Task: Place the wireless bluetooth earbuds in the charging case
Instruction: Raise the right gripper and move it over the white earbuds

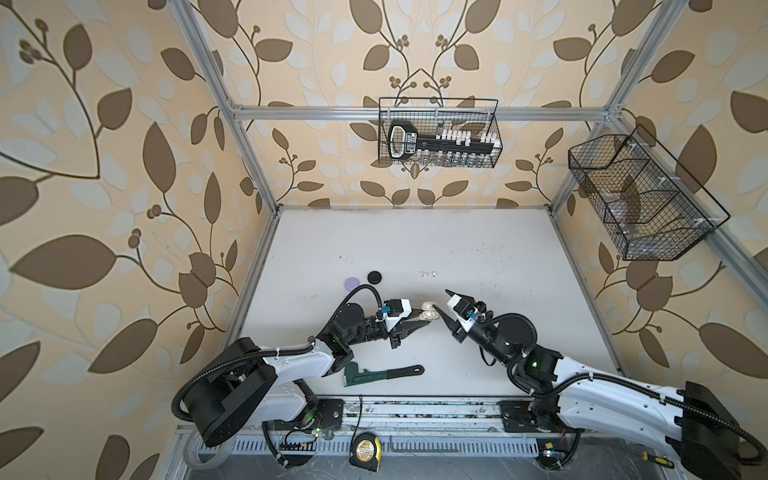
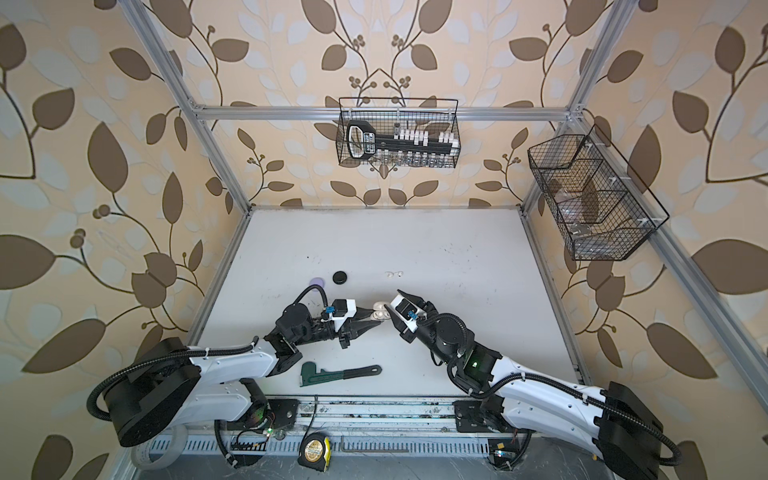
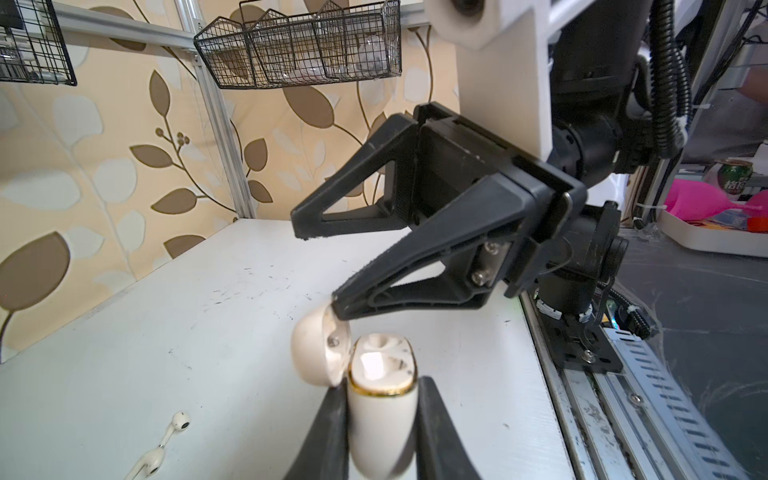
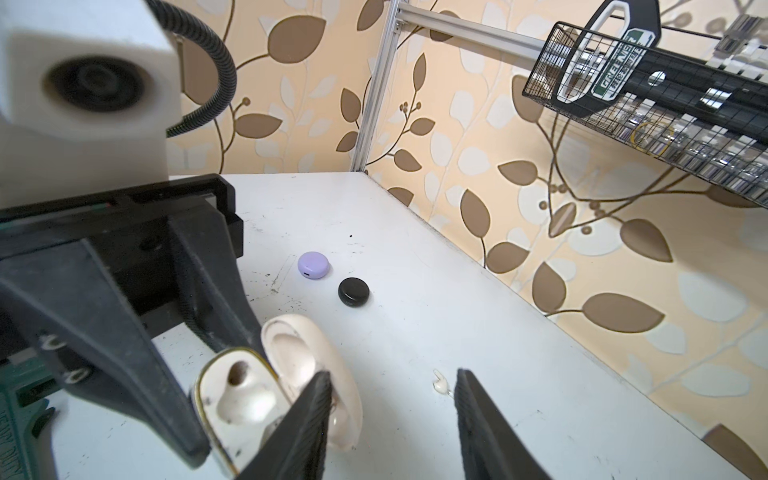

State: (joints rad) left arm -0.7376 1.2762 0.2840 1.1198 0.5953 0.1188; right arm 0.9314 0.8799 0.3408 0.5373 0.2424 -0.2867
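Note:
A cream charging case [image 3: 380, 409] with a gold rim stands upright, its hinged lid [image 3: 316, 353] swung open and both sockets empty. My left gripper [image 3: 382, 386] is shut on its body; the case [image 1: 428, 313] [image 2: 379, 312] shows mid-table in both top views. My right gripper [image 1: 441, 300] [image 4: 394, 376] is open with nothing between its fingers. One fingertip [image 3: 338, 303] rests against the lid's edge. Two white earbuds [image 1: 428, 274] [image 3: 178, 422] lie loose on the table behind the case. One of them [image 4: 439, 382] shows between the right fingers, farther off.
A closed lilac round case [image 1: 352, 283] and a closed black one [image 1: 375, 276] lie at the back left. A green pipe wrench [image 1: 382, 372] lies near the front edge. Wire baskets [image 1: 438, 133] [image 1: 640, 199] hang on the walls. A tape measure [image 1: 365, 451] sits beyond the front rail.

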